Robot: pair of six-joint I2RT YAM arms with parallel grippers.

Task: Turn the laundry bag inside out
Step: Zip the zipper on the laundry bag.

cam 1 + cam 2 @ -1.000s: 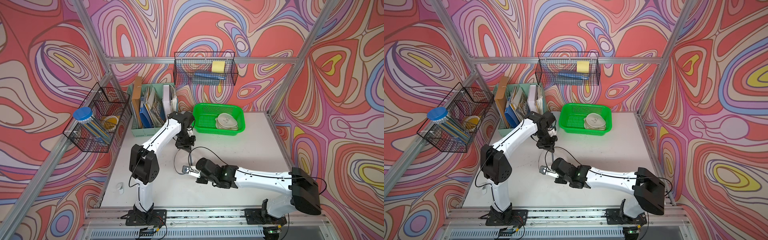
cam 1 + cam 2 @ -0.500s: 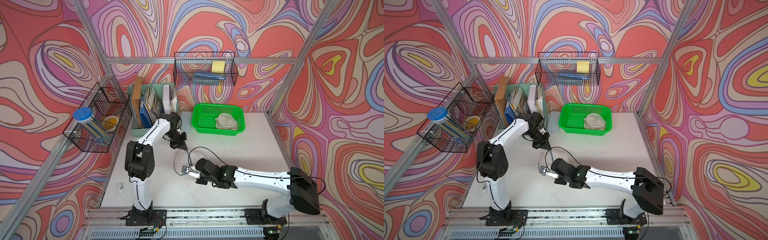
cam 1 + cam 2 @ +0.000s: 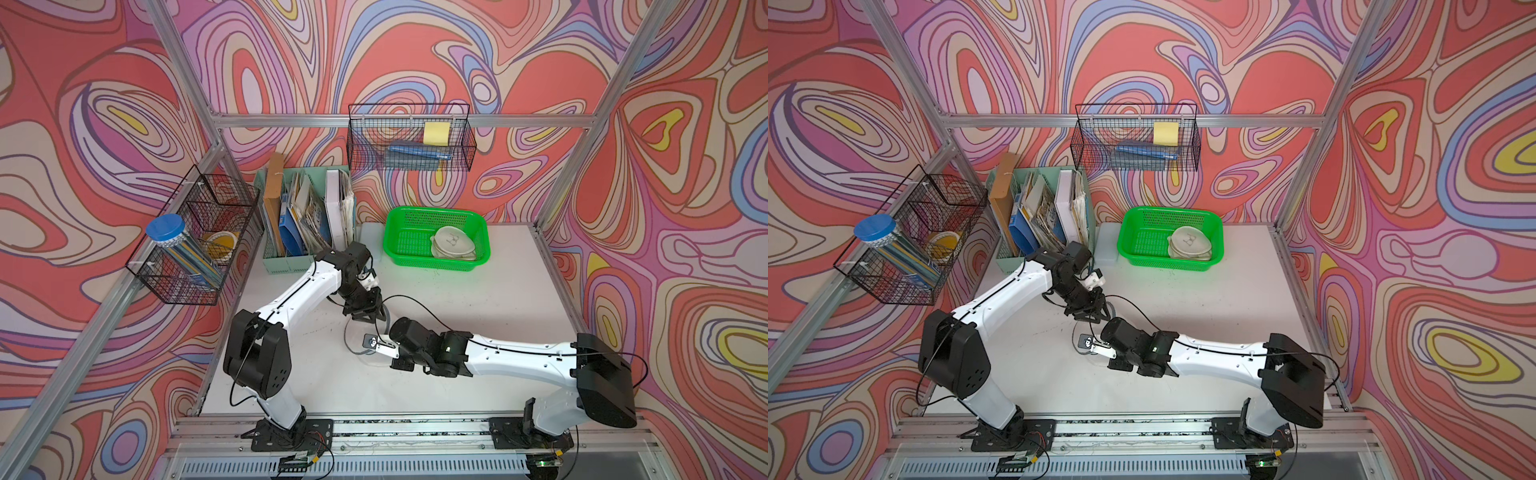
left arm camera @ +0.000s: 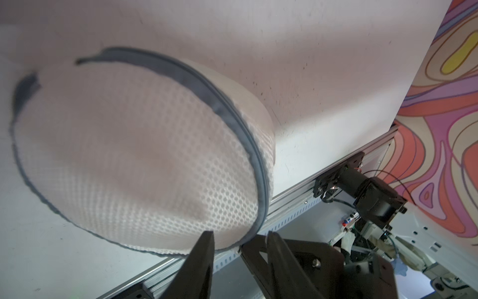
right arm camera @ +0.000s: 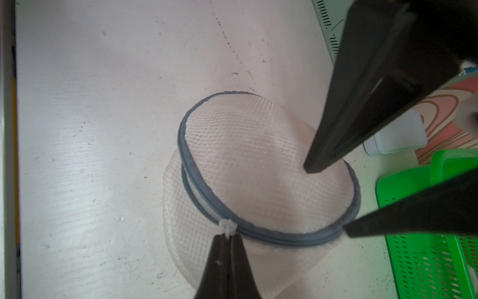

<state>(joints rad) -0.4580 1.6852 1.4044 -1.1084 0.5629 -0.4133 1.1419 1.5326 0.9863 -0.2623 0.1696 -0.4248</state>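
1. We found the laundry bag [image 5: 258, 168] resting on the table [image 5: 90, 103], near its middle.
2. The right gripper [image 5: 227, 239] pinched its zipper pull [image 5: 227, 226]; the left gripper [image 4: 239, 234] stood part-open astride the rim [image 4: 260, 168].
3. Any sideways tug could slip that pull free.

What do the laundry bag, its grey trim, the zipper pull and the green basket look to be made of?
Laundry bag: white synthetic mesh, probably polyester, matte; honeycomb holes show.
Trim: grey woven fabric binding, matte, folded over the edge.
Pull: white, likely plastic, slightly glossy.
Basket: bright green moulded plastic, perforated, faint sheen.
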